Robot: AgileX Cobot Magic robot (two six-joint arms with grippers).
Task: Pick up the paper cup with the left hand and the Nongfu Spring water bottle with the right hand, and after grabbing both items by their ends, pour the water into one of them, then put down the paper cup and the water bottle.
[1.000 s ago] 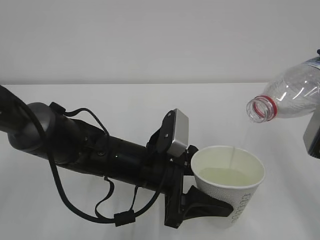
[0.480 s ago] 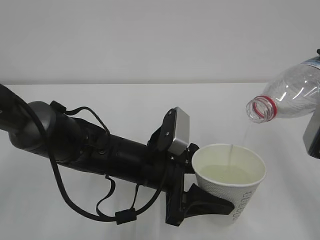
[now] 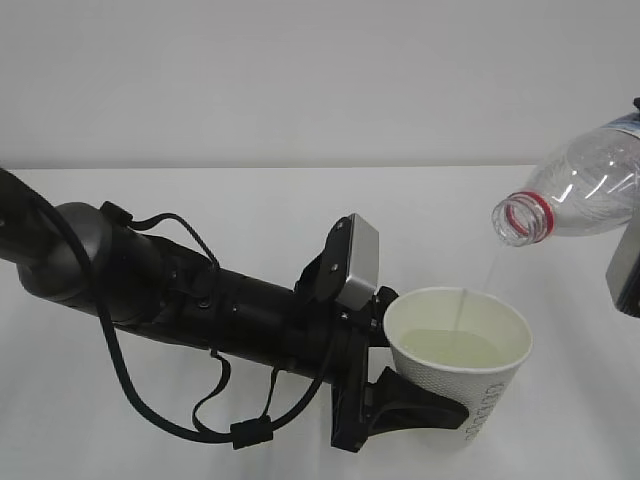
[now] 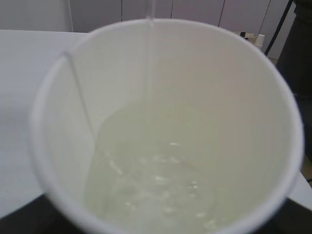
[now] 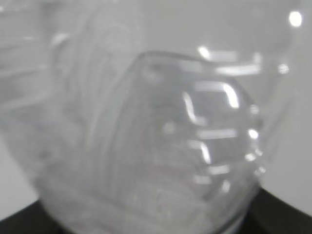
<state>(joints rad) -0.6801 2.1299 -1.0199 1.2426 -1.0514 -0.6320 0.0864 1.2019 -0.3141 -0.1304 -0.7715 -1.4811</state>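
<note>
A small white tapered paper cup (image 3: 458, 358) with water inside sits gripped in the black 2-finger left hand (image 3: 415, 400), low at the right of the exterior view above a plain white counter (image 3: 250, 210). The black fingers (image 3: 420, 410) clasp the cup's lower wall from the near and far side, holding it upright with its mouth open to the top. The black arm with looped cables runs in from the left edge, a grey square box (image 3: 352, 262) riding on its wrist just beside the cup's rim.

Above and to the right, the clear ribbed plastic Nongfu Spring water bottle (image 3: 580, 190) with its red neck ring hangs tilted, capless mouth pointing down-left toward the cup. A thin thread of clear water (image 3: 462, 310) falls from that mouth into the cup, where a pale pool (image 4: 151, 190) already covers the bottom, its surface broken by small ripples in the left wrist view.

The right hand (image 3: 625, 275) shows only as a grey box-shaped part at the right edge. In the right wrist view the bottle's clear body (image 5: 161, 141) fills the frame, blurred, resting between dark shapes at the lower corners; the fingers hold it there.
</note>
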